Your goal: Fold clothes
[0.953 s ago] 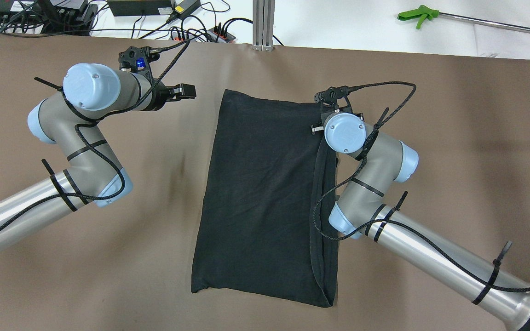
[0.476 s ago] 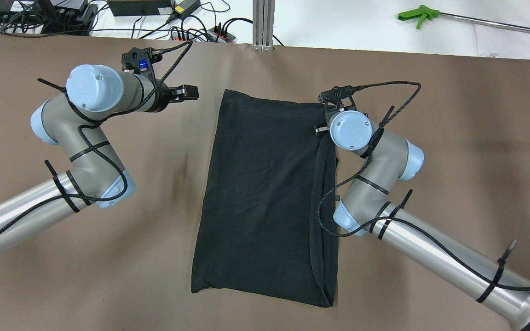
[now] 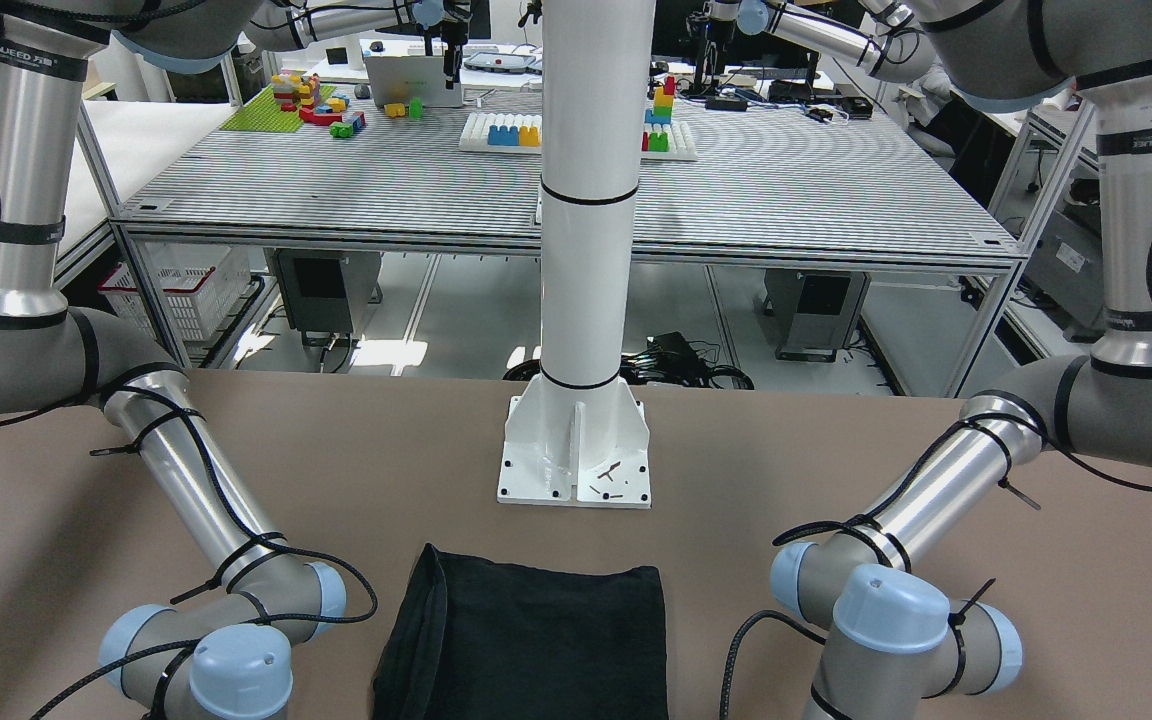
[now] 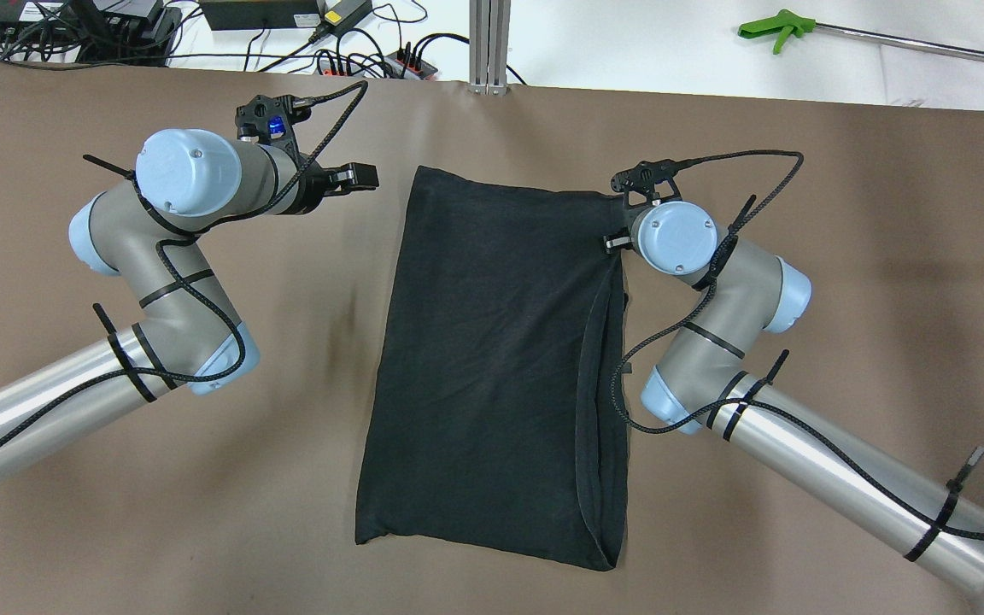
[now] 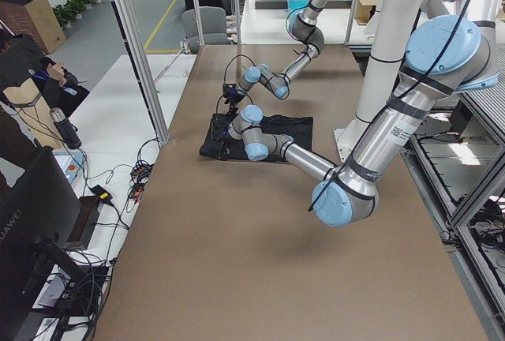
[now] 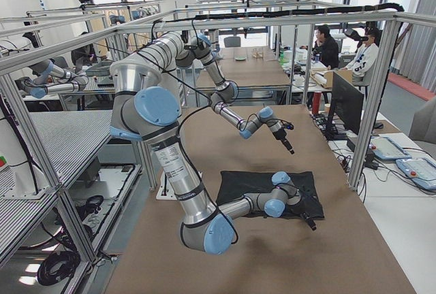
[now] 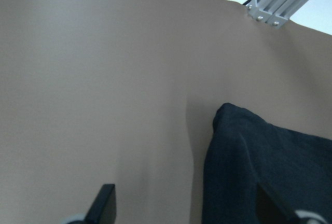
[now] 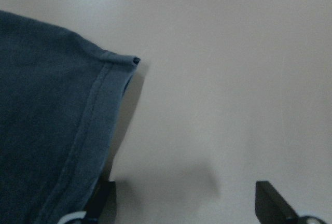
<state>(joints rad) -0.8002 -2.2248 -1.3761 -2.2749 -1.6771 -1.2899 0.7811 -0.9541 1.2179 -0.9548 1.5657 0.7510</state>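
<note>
The black garment (image 4: 492, 367) lies flat on the brown table, longer front to back, with a folded layer along its right edge. It also shows in the front view (image 3: 536, 640). My left gripper (image 7: 187, 208) is open and empty, hovering above the table just left of the garment's far left corner (image 7: 228, 112). Its fingers (image 4: 360, 177) point toward the garment. My right gripper (image 8: 187, 203) is open and empty, low over the table beside the garment's far right corner (image 8: 132, 60). In the overhead view it is mostly hidden under the right wrist (image 4: 676, 239).
The white pillar's base plate (image 3: 576, 450) stands on the table behind the garment. An aluminium post (image 4: 489, 43), a power strip with cables (image 4: 398, 64) and a green-handled tool (image 4: 778, 30) lie beyond the far edge. Bare brown table (image 4: 885, 213) surrounds the garment.
The right wrist has moved to the right, off the garment's far right corner. The left gripper has moved slightly right, closer to the far left corner. The garment has not moved.
</note>
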